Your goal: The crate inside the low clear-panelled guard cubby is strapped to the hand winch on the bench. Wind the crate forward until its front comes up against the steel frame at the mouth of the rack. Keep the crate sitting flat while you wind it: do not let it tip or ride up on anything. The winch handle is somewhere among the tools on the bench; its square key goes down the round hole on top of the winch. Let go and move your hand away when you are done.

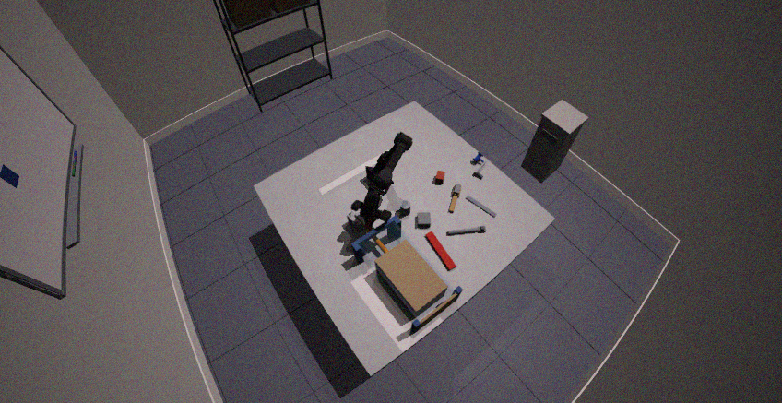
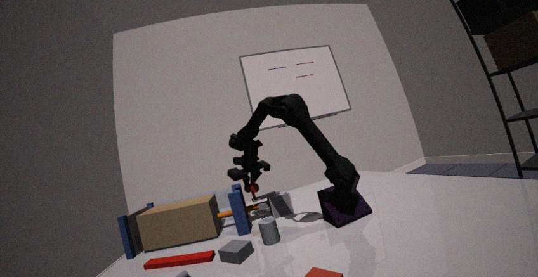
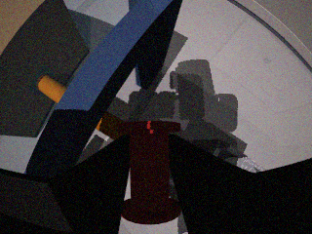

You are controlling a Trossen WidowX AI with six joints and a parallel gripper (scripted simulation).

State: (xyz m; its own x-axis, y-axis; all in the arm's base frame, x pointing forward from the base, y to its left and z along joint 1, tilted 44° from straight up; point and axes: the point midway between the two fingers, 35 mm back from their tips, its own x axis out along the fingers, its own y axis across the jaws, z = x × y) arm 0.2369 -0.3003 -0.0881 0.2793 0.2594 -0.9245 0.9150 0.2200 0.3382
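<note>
From where I stand, the crate (image 1: 412,276) (image 2: 177,221) (image 3: 26,99) sits flat on the counter (image 1: 302,190) (image 2: 422,221) (image 3: 273,93), short of the blue steel frame (image 1: 378,232) (image 2: 240,213) (image 3: 99,73). Overwinding could press it there and lift its front. Jerky cranking could tug the orange strap (image 1: 382,244) (image 2: 226,213) (image 3: 50,89) unevenly. The fingers (image 1: 371,217) (image 2: 251,180) are closed round the dark red handle grip (image 1: 368,225) (image 2: 253,187) (image 3: 149,171); rising mid-turn might pull the key out.

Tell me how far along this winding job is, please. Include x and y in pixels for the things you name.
Already done, it seems: the red spool-shaped handle stands at the winch, beyond the blue steel frame (image 1: 378,232) (image 2: 239,213) (image 3: 104,68). In hand: the black gripper (image 2: 252,184) (image 3: 148,140) is shut on that red grip (image 3: 149,171). Left: winding, since a gap remains between the tan box-shaped crate (image 1: 411,276) (image 2: 177,221) and the frame, then letting go and moving away.
</note>
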